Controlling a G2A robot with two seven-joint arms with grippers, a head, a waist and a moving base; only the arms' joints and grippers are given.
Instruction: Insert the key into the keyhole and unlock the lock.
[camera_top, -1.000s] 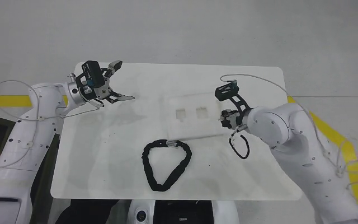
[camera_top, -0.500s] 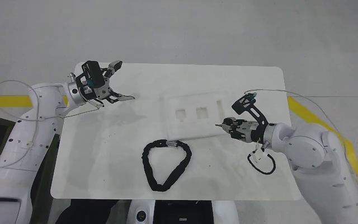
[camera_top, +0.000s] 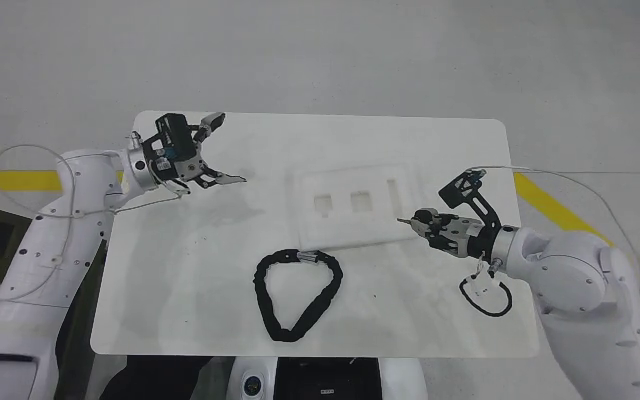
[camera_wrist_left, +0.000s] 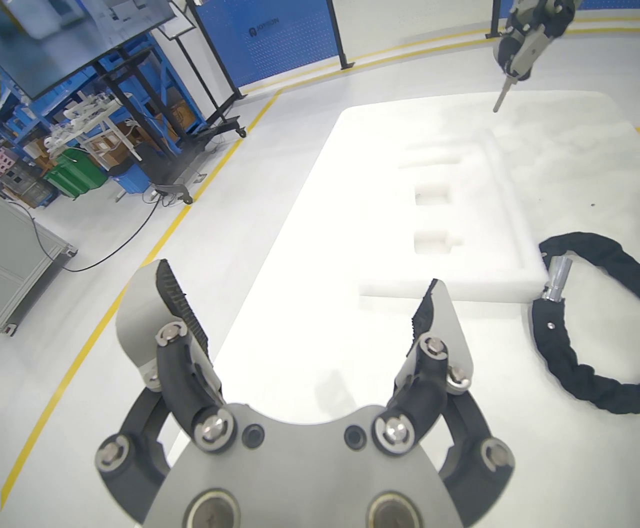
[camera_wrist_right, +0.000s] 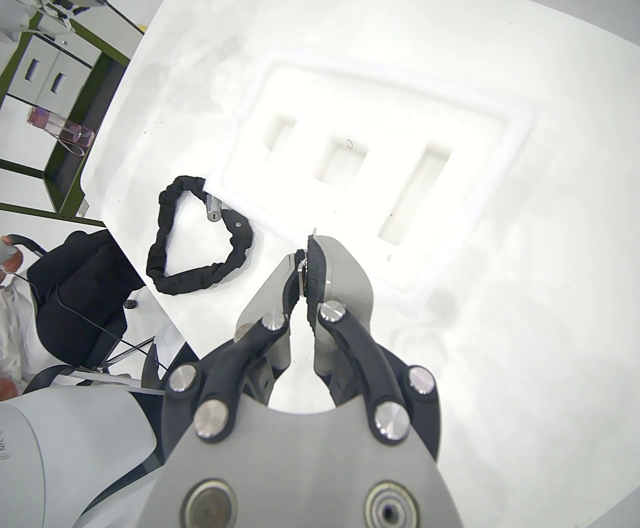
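Right end effector (camera_wrist_right: 302, 260): pads pinched narrow on the key (camera_top: 404, 221). The thin metal shaft sticks out past the fingertips and shows best in the left wrist view. It hangs above the desk (camera_top: 200, 290), off the right-hand near corner of the foam tray (camera_top: 345, 241), toward the desk's right edge.

Left end effector (camera_wrist_left: 300, 285): spread wide, holding nothing, above the far-left corner of the desk.

Lock (camera_top: 297, 295): a closed loop in a black fabric sleeve. It lies about midway along the desk's near edge, well apart from both end effectors. Its metal cylinder (camera_top: 306, 258) sits against or just beside the tray's near side; contact cannot be settled. The keyhole (camera_wrist_right: 214, 216) shows on the cylinder's end face in the right wrist view.

Handling, judged:
- Key: light, stiff and small. With so little of it between the pads, it could pivot under side load, so the insertion wants a straight push along the shaft.
- Lock: the loop is likely weighty but limp and gives no bracing.
- Cylinder: the only rigid part. It is smooth and round, so liable to roll or slide away under the key's push.
- Best hold: left end effector across the cylinder body, or on the sleeve right behind it, with the keyhole face left open.
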